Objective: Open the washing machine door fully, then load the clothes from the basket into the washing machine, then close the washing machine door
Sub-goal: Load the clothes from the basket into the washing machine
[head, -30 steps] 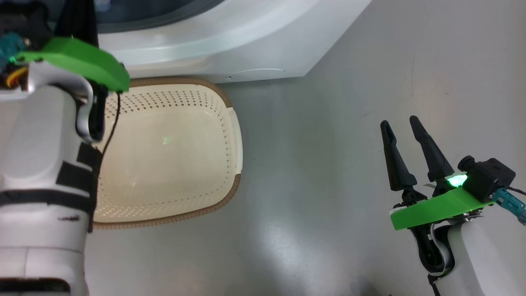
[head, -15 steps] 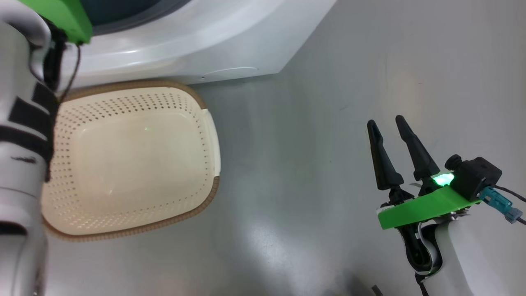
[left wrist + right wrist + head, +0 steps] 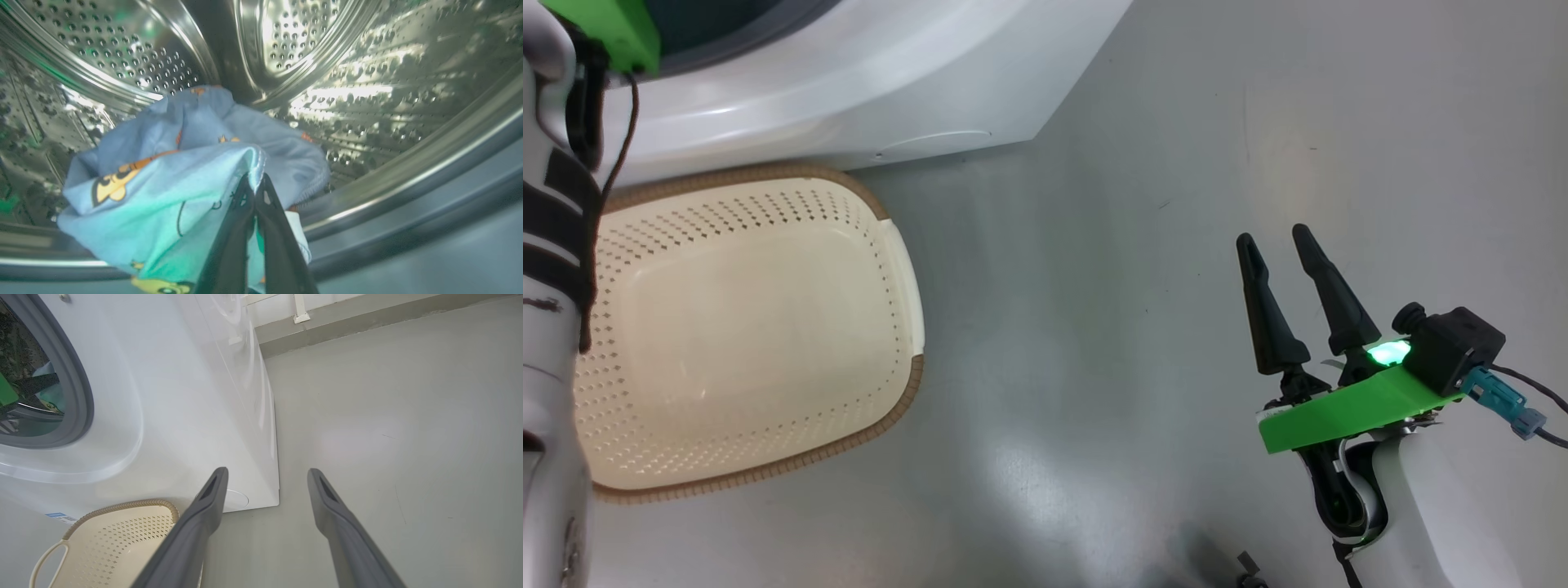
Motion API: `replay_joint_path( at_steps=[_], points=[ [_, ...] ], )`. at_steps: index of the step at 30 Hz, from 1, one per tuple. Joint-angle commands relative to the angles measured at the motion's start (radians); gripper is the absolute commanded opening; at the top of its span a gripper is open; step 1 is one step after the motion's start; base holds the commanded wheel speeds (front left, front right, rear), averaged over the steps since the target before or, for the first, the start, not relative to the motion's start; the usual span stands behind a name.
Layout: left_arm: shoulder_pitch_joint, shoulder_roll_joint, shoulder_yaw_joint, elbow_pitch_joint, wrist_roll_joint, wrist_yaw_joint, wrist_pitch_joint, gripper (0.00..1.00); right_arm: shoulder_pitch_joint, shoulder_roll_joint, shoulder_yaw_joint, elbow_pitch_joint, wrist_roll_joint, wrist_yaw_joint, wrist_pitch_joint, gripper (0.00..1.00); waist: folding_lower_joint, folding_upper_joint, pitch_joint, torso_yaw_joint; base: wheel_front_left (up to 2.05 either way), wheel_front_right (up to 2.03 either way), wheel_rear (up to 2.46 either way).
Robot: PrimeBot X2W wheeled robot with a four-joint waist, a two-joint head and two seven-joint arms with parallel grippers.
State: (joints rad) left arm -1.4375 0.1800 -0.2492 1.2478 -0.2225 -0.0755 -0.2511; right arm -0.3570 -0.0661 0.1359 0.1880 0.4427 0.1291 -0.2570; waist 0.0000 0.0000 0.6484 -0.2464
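In the left wrist view my left gripper (image 3: 255, 179) is shut on a light blue garment of the clothes (image 3: 163, 175) printed with orange-brown figures, held inside the steel perforated drum (image 3: 367, 81) of the washing machine (image 3: 849, 90). My pale left forearm (image 3: 547, 245) runs up the head view's left edge into the machine's opening. The cream basket (image 3: 743, 327) stands on the floor against the machine's front, with nothing in it. My right gripper (image 3: 1272, 237) hovers open over bare floor at the lower right, holding nothing. The washing machine door is out of view.
Grey floor (image 3: 1135, 204) spreads to the right of the machine and basket. In the right wrist view the machine's white front (image 3: 184, 396) and blue-grey gasket (image 3: 77, 375) stand at the left, the basket (image 3: 122, 547) below, and a wall base (image 3: 367, 318) runs behind.
The head camera has swung, so machine, basket and right gripper all slid leftward in the picture. My left arm has reached further up into the machine's opening. The right gripper stays open.
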Motion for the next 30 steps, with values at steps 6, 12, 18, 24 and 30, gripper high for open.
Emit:
replay_joint_path(
  at_steps=[6,12,18,24,30],
  points=[
    [-0.004,0.039,-0.01,0.022,-0.002,-0.011,0.047,0.98,0.012,0.006,0.018,-0.017,0.009,0.002,-0.005,1.0,0.0,0.0,-0.004,0.006,0.0,0.0,0.0],
    [-0.001,0.03,-0.017,0.032,-0.013,-0.018,0.051,1.0,0.011,0.002,0.016,-0.015,0.005,0.002,-0.005,1.0,0.0,0.0,-0.015,0.021,0.0,0.0,0.0],
    [0.029,-0.001,-0.007,0.035,-0.044,-0.028,0.015,1.0,0.016,-0.011,0.011,-0.012,0.003,0.002,-0.005,1.0,0.0,0.0,-0.036,0.047,0.0,0.0,0.0],
    [0.085,-0.031,0.0,0.026,-0.066,-0.035,-0.006,1.0,0.026,-0.028,0.009,-0.01,-0.001,0.002,-0.005,1.0,0.0,0.0,-0.066,0.072,0.0,0.0,0.0],
    [0.185,-0.054,0.023,-0.087,-0.086,-0.039,-0.01,1.0,0.048,-0.055,0.003,-0.016,-0.008,0.002,-0.005,1.0,0.0,0.0,-0.104,0.111,0.0,0.0,0.0]
  ],
)
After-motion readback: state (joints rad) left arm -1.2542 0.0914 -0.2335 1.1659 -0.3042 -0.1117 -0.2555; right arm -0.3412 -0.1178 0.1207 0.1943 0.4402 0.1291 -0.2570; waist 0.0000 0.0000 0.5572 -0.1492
